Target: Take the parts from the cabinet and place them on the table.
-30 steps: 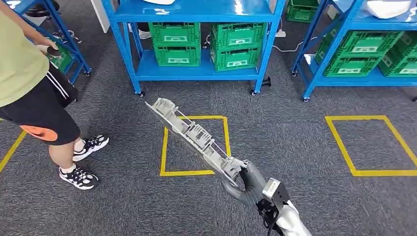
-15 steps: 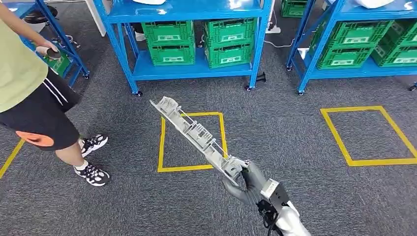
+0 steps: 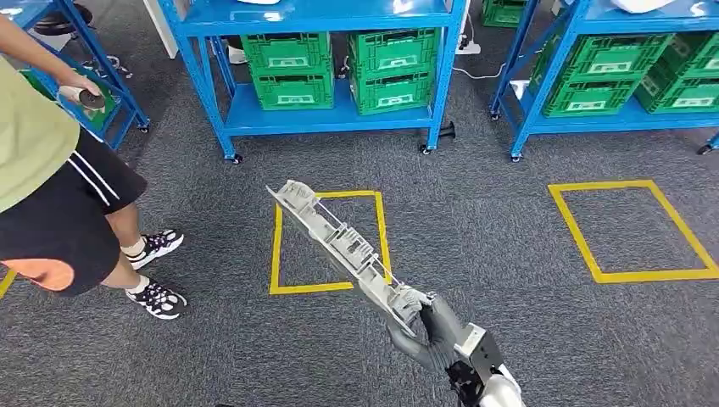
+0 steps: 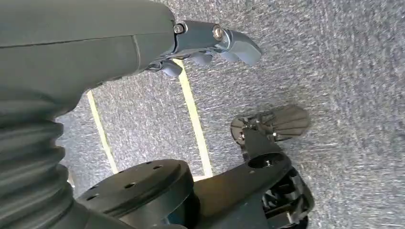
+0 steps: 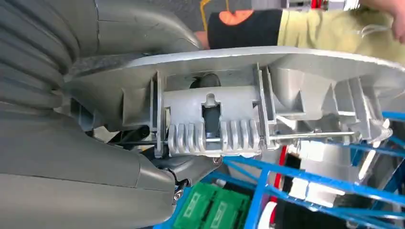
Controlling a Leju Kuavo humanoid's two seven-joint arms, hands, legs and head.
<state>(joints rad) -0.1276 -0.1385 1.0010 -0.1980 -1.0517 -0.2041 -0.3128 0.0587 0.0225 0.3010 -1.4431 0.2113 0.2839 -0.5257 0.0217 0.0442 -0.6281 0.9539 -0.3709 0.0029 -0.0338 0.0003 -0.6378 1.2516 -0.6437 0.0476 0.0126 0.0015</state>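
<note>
At the lower middle of the head view, the right hand [image 3: 426, 329] grips one end of the task's part, a long grey plastic panel [image 3: 339, 243], with thumb and fingers wrapped around its near end. From that grip the panel runs forward and to the robot's left, its long axis slanting away from the hand and its far end [image 3: 292, 193] lying over the far-left corner of a yellow floor square [image 3: 277, 246] taped on the grey carpet [image 3: 475, 220]. The panel is carried in the air, clear of any support. The right wrist view shows the ribbed, clip-bearing underside of the panel [image 5: 212, 129] close against the hand, which confirms a firm hold at that end alone. The left hand [image 4: 210, 45] hangs over the carpet with its fingers partly curled and nothing in them. Beyond the panel stand blue shelving units [image 3: 322, 21] holding green crates [image 3: 292, 64], and a second taped square [image 3: 632, 229] lies to the right. A person in black shorts [image 3: 59, 212] stands at the left edge, near the panel's far end. No table appears in these views, so the placing step is judged not yet begun; because the part projects leftward from a one-ended grip, its free end is what must be watched in any turn.
</note>
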